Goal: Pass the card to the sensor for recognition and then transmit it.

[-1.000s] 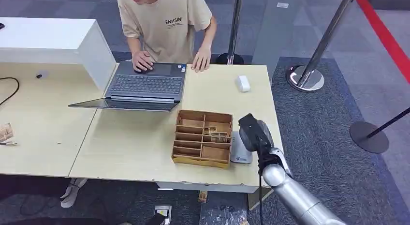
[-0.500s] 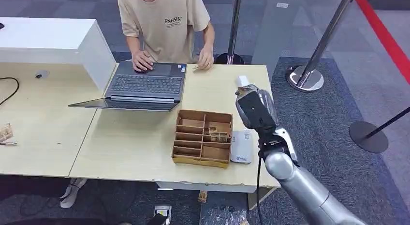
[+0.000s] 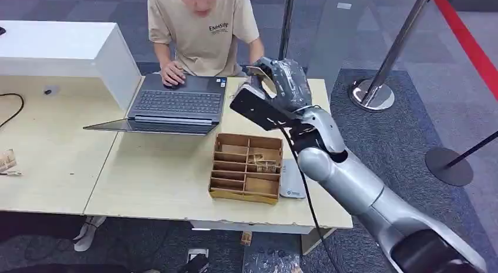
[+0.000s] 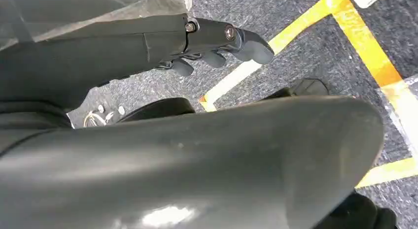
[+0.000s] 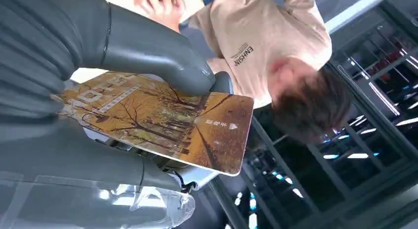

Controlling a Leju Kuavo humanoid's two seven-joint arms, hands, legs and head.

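Above the counter's far edge, my right robot hand (image 3: 281, 85) pinches the card (image 5: 162, 118), long axis pointing toward the person (image 3: 202, 26); my left robot hand (image 4: 217, 42) hangs loosely curled, holding nothing.

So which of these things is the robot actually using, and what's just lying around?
In use:
- autumn-tree printed card, held in the right hand
- flat white card sensor beside the box
- person in beige T-shirt, likely receiver

Just lying about:
- grey open laptop
- brown wooden compartment box
- chrome barrier post
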